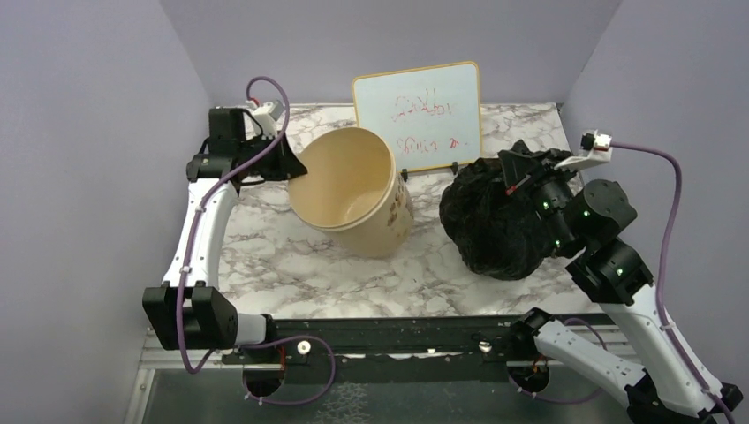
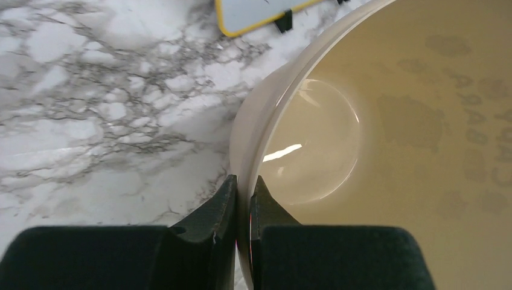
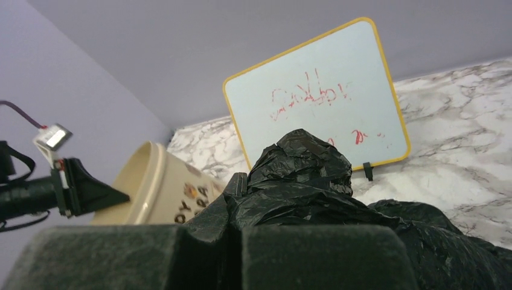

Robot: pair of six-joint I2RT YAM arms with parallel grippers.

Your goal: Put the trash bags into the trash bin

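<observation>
Top external view: each claw has hold of one thing, the left on the trash bin, the right on the trash bag.

The left gripper [image 1: 296, 173] is closed narrow on the rim of the cream trash bin [image 1: 395, 221], with one finger inside the wall and one outside, as the left wrist view shows plainly. The bin is tilted, its open mouth turned toward the left, and it stands about mid-table on the marble table [image 1: 265, 256]. The right gripper [image 1: 519, 173] is pinched tight on a fold at the top of the black trash bag [image 1: 490, 225], which hangs crumpled over the right of the table, apart from the bin and outside it. A whiteboard [image 1: 419, 115] with red scrawl stands at the far edge, behind the gap between the two.
</observation>
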